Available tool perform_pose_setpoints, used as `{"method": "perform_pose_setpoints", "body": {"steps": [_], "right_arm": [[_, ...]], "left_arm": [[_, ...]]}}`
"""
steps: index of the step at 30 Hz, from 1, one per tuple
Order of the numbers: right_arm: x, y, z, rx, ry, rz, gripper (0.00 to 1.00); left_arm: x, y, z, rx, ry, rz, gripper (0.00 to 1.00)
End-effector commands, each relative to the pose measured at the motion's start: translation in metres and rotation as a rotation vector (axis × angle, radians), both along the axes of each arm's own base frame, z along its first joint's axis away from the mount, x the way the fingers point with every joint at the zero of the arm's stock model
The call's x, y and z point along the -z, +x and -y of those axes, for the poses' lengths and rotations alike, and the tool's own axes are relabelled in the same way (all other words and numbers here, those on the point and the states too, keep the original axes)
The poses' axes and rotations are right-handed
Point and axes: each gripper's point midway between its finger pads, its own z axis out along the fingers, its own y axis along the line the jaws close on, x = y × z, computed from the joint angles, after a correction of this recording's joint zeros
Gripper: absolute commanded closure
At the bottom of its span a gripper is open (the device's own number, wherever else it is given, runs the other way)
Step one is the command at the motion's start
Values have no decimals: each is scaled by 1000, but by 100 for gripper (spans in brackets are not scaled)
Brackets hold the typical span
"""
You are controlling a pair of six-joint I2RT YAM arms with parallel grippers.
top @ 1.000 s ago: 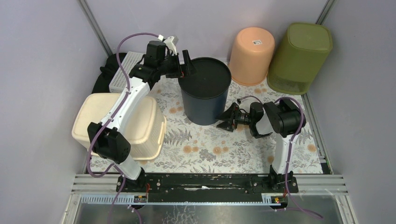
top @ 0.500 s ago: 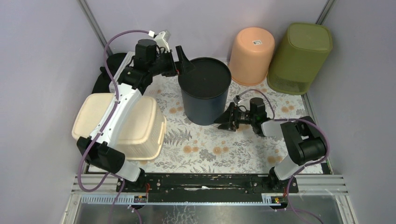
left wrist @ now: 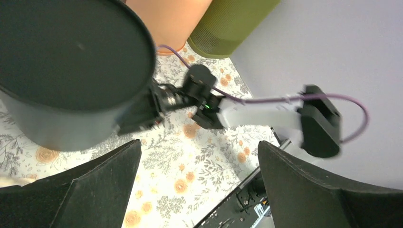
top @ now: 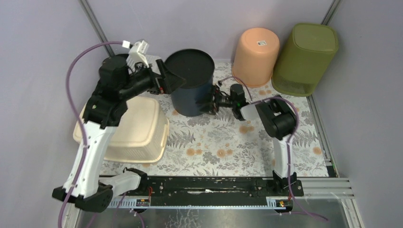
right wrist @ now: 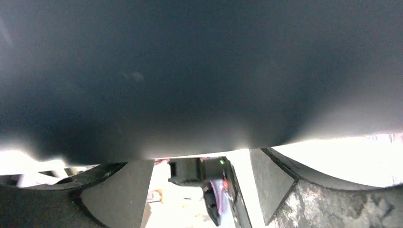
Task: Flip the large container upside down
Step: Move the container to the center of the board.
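The large container [top: 190, 90] is a dark round bin standing on the floral mat, its dark round top [left wrist: 71, 47] facing up. I cannot tell whether that top is its mouth or its base. My left gripper [top: 167, 80] hangs open beside its upper left rim, and the left wrist view looks down past the bin with nothing between the fingers [left wrist: 199, 147]. My right gripper [top: 210, 102] is open and low against the bin's right side. In the right wrist view the bin's wall [right wrist: 199, 71] fills the upper part, above the spread fingers [right wrist: 195, 190].
A cream basket [top: 138, 128] lies upside down under the left arm. An orange bucket [top: 256, 54] and a green bin [top: 304, 57] stand upside down at the back right. A white crate [top: 124, 78] sits at the back left. Walls close in on both sides.
The dark bin has shifted left and towards the back. The right gripper followed it, staying at its right side. The left arm swung left and higher, its gripper still open.
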Motion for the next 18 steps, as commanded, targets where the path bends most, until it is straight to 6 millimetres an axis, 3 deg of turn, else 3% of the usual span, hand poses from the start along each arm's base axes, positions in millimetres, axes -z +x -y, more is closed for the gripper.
{"method": "perform_pose_setpoints", "body": {"steps": [1,6,11,15,18], "right_arm": [[-30,67,-29,109,162,40,21],[-24,120,-47,180,211,48,21],[-24,148,-59,176,195,82,21],[-40,141,-52,132,163,139,21],[-52,117,-38,98,94,193,20]], "left_arm": [[23,-28,-9,-2,7,-67,0],[49,-35,-14,-12,39,-121,0],[60,-38,-19,-32,56,-131,0],[60,-41,-24,-51,67,-128,0],[56,-42,-26,-64,67,-119,0]]}}
